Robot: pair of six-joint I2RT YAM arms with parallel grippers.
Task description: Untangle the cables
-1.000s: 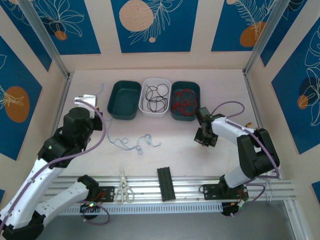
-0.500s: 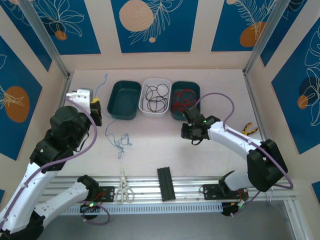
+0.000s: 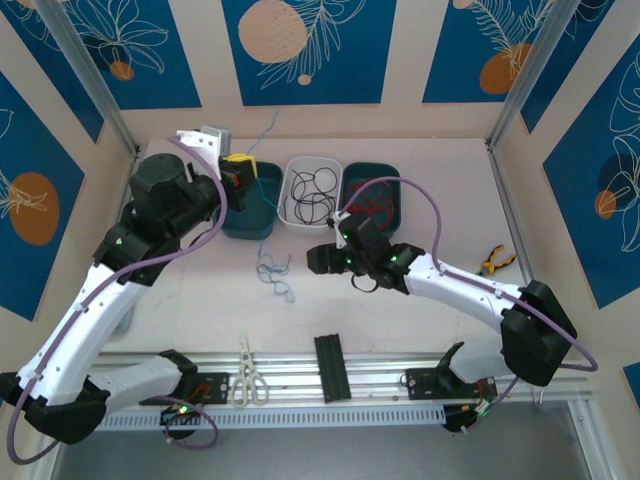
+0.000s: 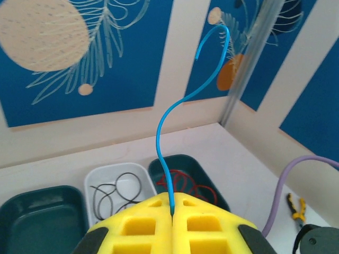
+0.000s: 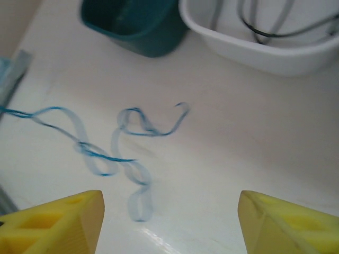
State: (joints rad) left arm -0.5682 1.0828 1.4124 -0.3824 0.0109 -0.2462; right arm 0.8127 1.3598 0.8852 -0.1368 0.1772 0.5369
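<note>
My left gripper (image 3: 240, 172) hangs above the left teal tray (image 3: 262, 215), shut on a thin blue cable (image 3: 275, 272). The cable's free end curls up toward the back wall; the rest drops to loose loops on the table. In the left wrist view the yellow fingers (image 4: 132, 227) meet around that blue cable (image 4: 164, 132). My right gripper (image 3: 318, 258) hovers open just right of the loops, and its wrist view has them (image 5: 127, 119) lying ahead of the gripper (image 5: 169, 222). Black cables (image 3: 312, 190) lie in the white tray (image 3: 312, 227). Red cables (image 3: 368, 205) lie in the right teal tray (image 3: 396, 190).
Scissors (image 3: 246, 375) and a black block (image 3: 332, 367) rest on the metal rail at the near edge. Orange-handled pliers (image 3: 495, 262) lie at the right. The three trays stand in a row at the back, and walls close in both sides.
My left gripper has lifted the blue cable up and right, from the table's left to above the left teal tray. The right arm has swung left toward the loops and opened its jaws.
</note>
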